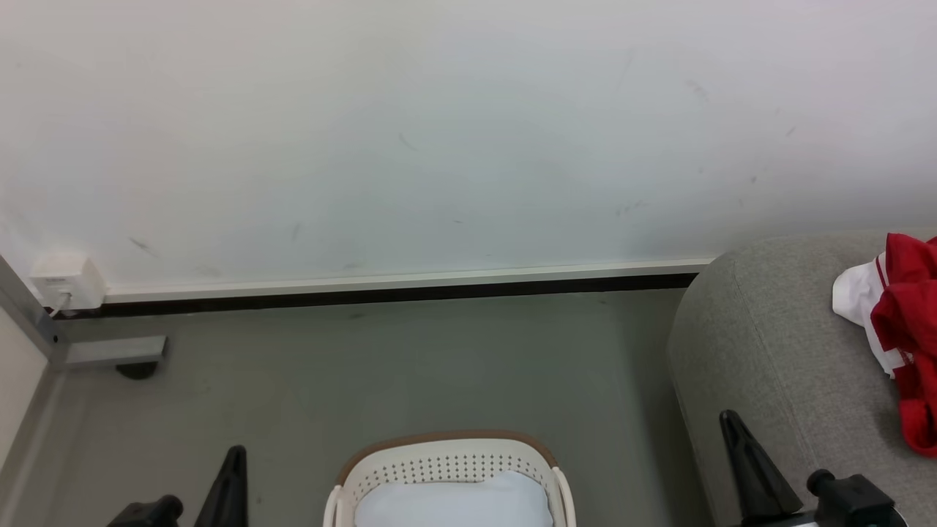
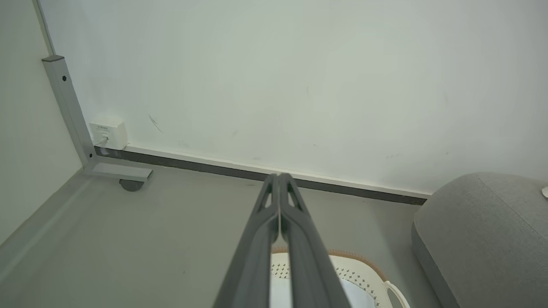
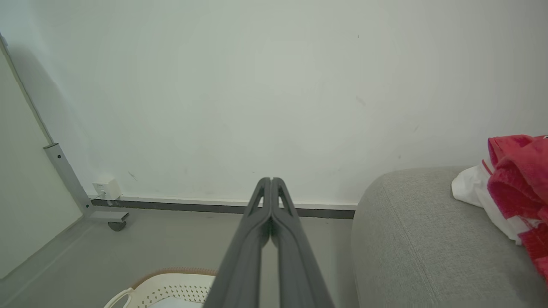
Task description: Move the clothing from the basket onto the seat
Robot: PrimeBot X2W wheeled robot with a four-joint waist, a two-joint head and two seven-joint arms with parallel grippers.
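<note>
Clothing [image 1: 904, 322] (red, white trim) lies bunched on the seat [image 1: 768, 344] at the head view's right edge, partly cut off by the frame; no lettering legible. At bottom centre, on the floor near the seat's left side, stands the basket [image 1: 446, 445]. It holds a pale bluish bundle [image 1: 454, 501]; cannot tell what it is.

Pincers: the left gripper [image 2: 279, 179] has its fingers pressed together, nothing between them. The right gripper [image 3: 271, 182] is the same, clenched on nothing.

Key relation: the basket lies between the two grippers. The bundle's long axis runs left-right across it. The red clothing lies to the right of the right gripper, which shows against the seat's rounded edge.

Judgement: red items look delivered. If the bundle counts, the right arm is nearer the drop point.
</note>
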